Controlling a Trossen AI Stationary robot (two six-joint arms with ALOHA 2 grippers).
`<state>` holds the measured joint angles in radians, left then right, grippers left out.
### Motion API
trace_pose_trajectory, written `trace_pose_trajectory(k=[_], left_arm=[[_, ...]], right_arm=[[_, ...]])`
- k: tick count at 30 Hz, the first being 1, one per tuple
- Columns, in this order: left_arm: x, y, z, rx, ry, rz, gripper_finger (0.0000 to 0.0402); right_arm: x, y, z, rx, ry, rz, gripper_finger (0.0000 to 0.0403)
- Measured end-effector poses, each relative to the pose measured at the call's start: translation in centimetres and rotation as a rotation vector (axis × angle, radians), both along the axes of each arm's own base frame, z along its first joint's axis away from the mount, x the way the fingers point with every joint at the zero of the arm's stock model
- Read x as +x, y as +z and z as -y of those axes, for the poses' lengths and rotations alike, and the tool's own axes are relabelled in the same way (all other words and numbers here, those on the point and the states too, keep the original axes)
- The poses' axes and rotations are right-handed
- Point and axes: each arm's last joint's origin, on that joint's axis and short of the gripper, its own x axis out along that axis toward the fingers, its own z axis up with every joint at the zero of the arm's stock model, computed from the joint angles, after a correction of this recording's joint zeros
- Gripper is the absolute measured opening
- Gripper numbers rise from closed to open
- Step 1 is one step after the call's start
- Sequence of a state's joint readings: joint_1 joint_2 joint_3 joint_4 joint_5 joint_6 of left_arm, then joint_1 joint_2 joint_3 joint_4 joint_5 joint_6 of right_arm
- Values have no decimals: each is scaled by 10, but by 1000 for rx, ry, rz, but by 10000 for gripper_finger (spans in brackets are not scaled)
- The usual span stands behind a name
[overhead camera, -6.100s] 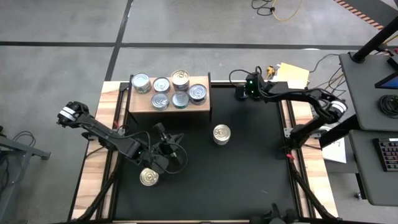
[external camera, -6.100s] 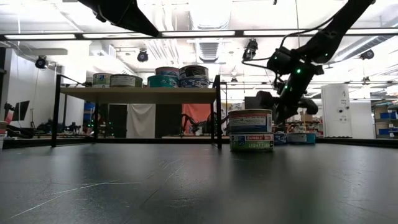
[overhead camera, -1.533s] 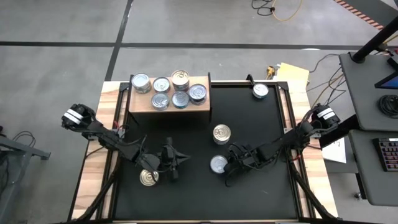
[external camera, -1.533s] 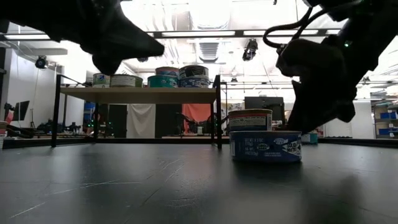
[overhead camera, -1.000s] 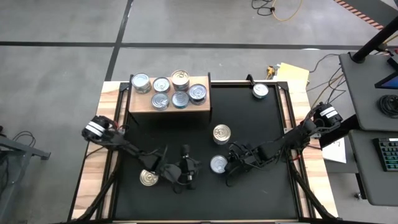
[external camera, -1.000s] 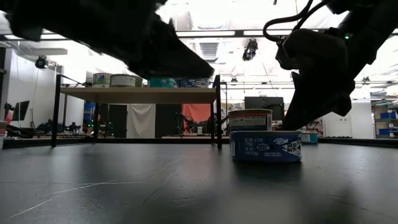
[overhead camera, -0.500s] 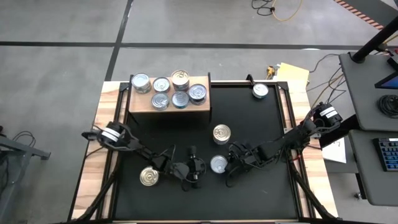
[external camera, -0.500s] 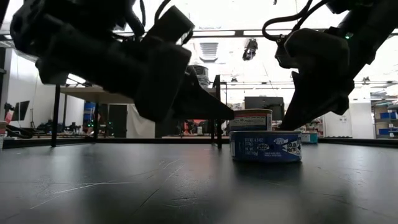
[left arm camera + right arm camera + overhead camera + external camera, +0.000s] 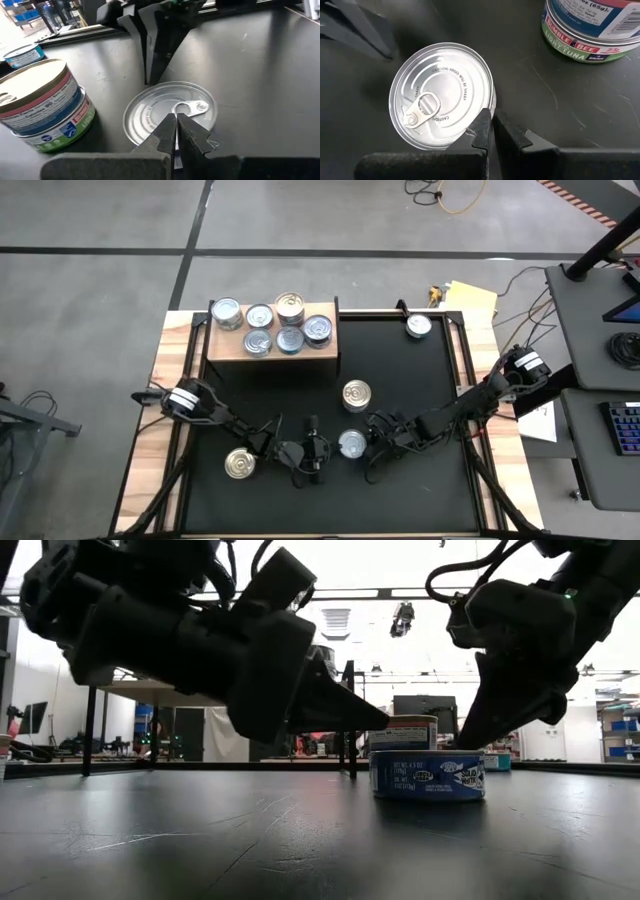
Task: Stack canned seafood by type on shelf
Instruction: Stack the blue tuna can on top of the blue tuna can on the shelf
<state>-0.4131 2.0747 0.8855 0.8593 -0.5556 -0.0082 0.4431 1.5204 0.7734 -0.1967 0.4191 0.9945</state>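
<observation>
A silver-topped can (image 9: 351,444) with a blue label (image 9: 428,775) sits flat on the black table, pull tab up. My left gripper (image 9: 328,448) is shut; its tips (image 9: 383,723) hover just above the can's left rim. My right gripper (image 9: 368,446) is shut too, with its tips at the can's right rim (image 9: 492,120). Behind the can is a stack of two gold-topped cans (image 9: 357,395). The wooden shelf (image 9: 225,345) at the far left carries several cans (image 9: 275,325). My right gripper's shut fingertips (image 9: 463,743) slant down from the table's right onto the rim of the silver-topped can (image 9: 487,107); I cannot tell whether they touch it. The can sits flat on the table.
A gold-topped can (image 9: 239,465) lies near the table's front left, beside my left arm. A silver-topped can (image 9: 419,326) sits at the far right corner. The black table between the shelf and the stack is bare.
My left gripper has moved toward the table's right edge and down, coming up to the silver-topped can's left side. The can and my right gripper have stayed where they were.
</observation>
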Motion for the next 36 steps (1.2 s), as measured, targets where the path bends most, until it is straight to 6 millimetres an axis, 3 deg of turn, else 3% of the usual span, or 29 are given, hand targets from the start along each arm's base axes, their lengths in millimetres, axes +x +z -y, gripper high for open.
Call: trace_pose_trajectory(k=[9, 28, 36], left_arm=[[5, 0, -12, -23, -8, -6, 0], [2, -8, -12, -67, 6, -95, 0], [2, -9, -11, -76, 9, -102, 0]], right_arm=[[0, 0, 0, -2, 1, -3, 13], [-2, 0, -1, 79, -14, -32, 13], [-7, 14, 0, 185, -91, 3, 13]])
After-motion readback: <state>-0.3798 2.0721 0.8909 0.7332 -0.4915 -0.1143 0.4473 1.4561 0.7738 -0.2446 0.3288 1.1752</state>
